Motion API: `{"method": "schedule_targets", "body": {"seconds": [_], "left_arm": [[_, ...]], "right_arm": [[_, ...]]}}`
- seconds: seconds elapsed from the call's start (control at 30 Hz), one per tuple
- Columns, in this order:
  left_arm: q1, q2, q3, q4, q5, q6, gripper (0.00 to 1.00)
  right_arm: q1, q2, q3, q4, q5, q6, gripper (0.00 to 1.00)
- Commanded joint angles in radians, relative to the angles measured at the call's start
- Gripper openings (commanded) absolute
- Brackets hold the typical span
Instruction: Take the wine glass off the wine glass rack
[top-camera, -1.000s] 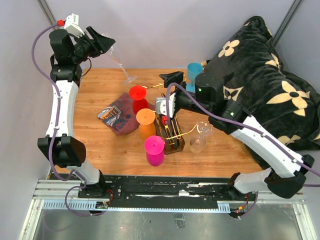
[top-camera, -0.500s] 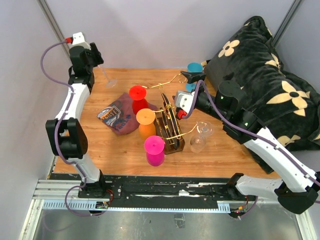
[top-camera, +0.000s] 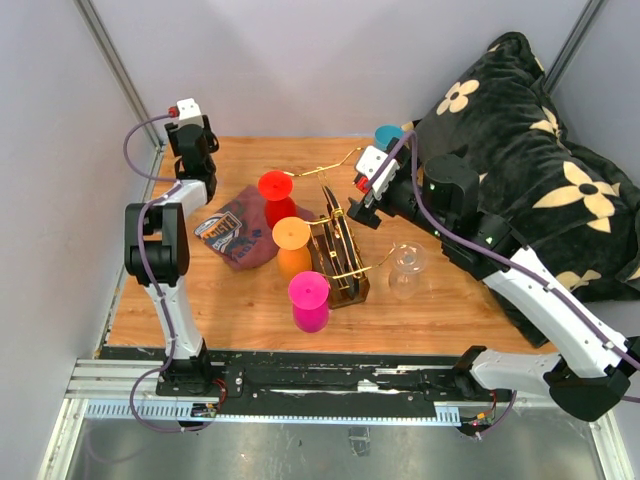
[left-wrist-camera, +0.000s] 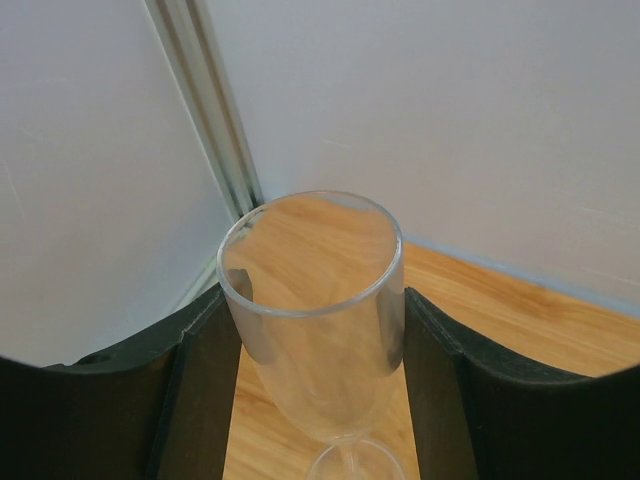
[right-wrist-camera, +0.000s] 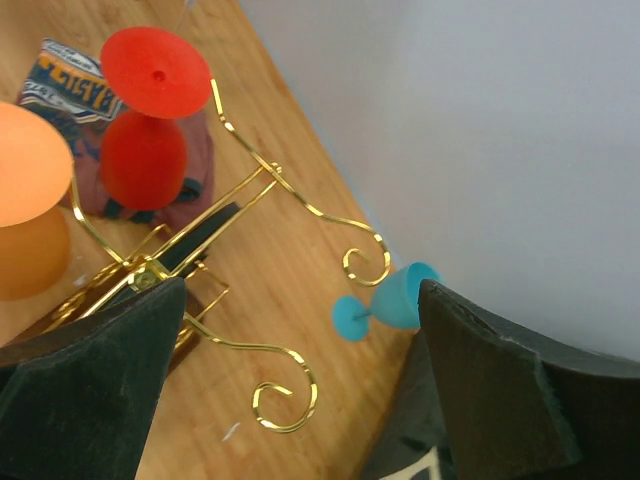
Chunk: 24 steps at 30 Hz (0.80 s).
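Note:
The wine glass rack (top-camera: 338, 258) stands mid-table, a dark wooden base with gold wire arms ending in curls (right-wrist-camera: 365, 262). Red (top-camera: 276, 188), orange (top-camera: 291, 243) and pink (top-camera: 310, 298) glasses and a clear one (top-camera: 404, 266) are at its arms. My left gripper (top-camera: 193, 150) is at the table's far-left corner, shut on a clear wine glass (left-wrist-camera: 315, 300) held upright by its bowl between both fingers (left-wrist-camera: 200, 380). My right gripper (top-camera: 362, 200) hovers open and empty above the rack's far side, and its wrist view (right-wrist-camera: 300, 300) shows the arms below.
A blue glass (top-camera: 385, 135) stands upright at the table's back, also in the right wrist view (right-wrist-camera: 395, 300), next to a black flowered pillow (top-camera: 520, 150). A maroon printed cloth (top-camera: 235, 235) lies left of the rack. Walls and a metal post (left-wrist-camera: 210, 110) close the far-left corner.
My left arm has swung the clear glass from high above down into the far-left corner, turning it upright. My right gripper has moved away from the rack toward the back right.

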Motion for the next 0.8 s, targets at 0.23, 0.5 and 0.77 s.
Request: {"method": "schedule_targets", "body": {"seconds": [0.23,0.5,0.77], "left_arm": [[-0.067,0.120,0.208,0.130,-0.008,0.016,0.01],[-0.157,0.257,0.360,0.128,0.007,-0.007,0.01],[-0.187,0.337,0.431,0.107,0.041,-0.002,0.12]], "right_arm": [[0.004,-0.023,-0.048,-0.041,-0.058,0.213,0.98],[0.004,-0.018,-0.051,-0.050,-0.074,0.219,0.97],[0.005,-0.037,-0.083,-0.048,-0.054,0.204,0.98]]}}
